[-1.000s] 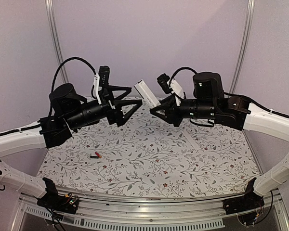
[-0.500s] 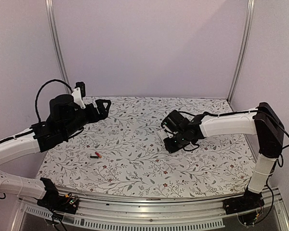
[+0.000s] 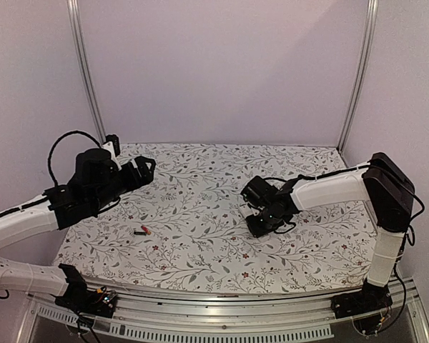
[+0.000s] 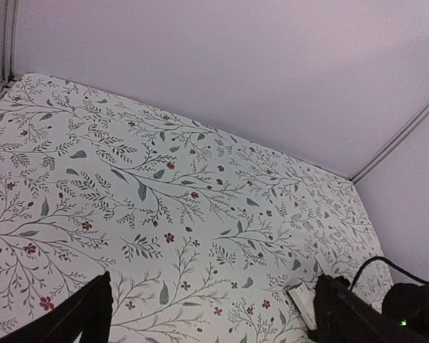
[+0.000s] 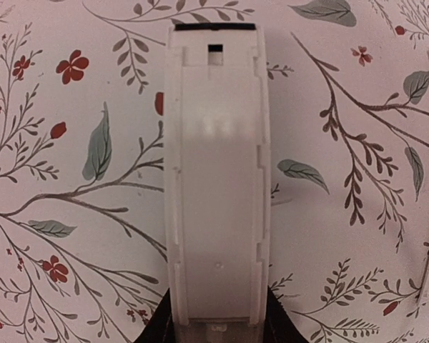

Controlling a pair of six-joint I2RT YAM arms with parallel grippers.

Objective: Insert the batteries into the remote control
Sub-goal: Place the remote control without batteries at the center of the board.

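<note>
Remote control (image 5: pixel 216 179), clamped in my right gripper (image 5: pixel 216 330), shows a white bay whose contents I cannot judge; my left gripper (image 4: pixel 211 314) gapes open.

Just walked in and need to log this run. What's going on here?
The right gripper is down at the floral table, shut on one end of the white remote control. The left gripper hangs open and empty above the table's left side. Two batteries, one red and one dark, lie loose on the table nearer the left arm, touched by neither gripper. Whether any cell sits inside the remote cannot be told.
</note>
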